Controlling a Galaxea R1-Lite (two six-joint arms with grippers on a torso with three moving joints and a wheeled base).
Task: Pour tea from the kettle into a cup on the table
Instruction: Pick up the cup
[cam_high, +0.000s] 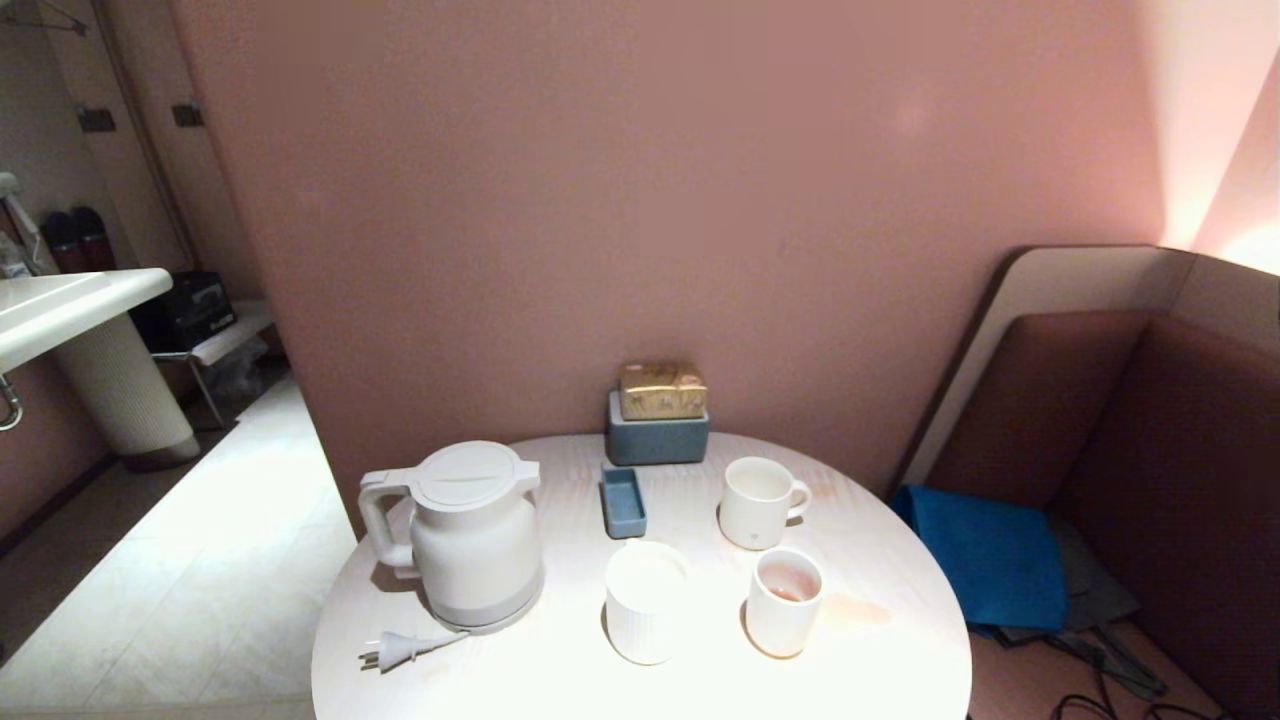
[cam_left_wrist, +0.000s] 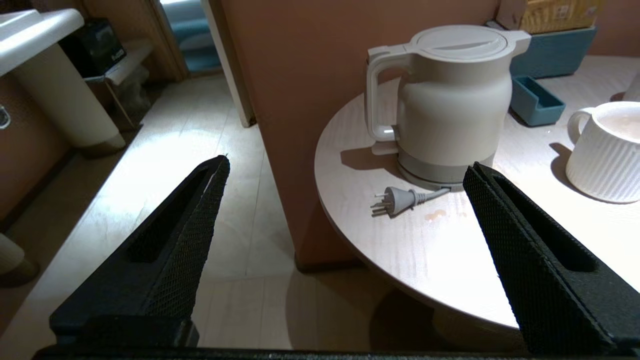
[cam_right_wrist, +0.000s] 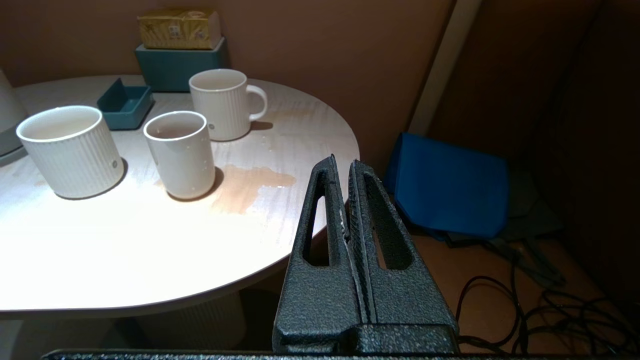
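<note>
The kettle (cam_left_wrist: 452, 107) looks like smooth matt white plastic with a grey band at its base, and the worktop (cam_right_wrist: 150, 240) shows a pale wood grain with a soft sheen, wet and glossy where a reddish puddle (cam_right_wrist: 247, 186) lies. The cup (cam_right_wrist: 179, 152) has a smooth glazed ceramic look, while the wider cup (cam_right_wrist: 70, 150) and mug (cam_right_wrist: 224, 102) are finely ribbed. The right tool (cam_right_wrist: 342, 162) is rough, pebbled black plastic; the left tool (cam_left_wrist: 345, 165) has finely cross-hatched black pads.
</note>
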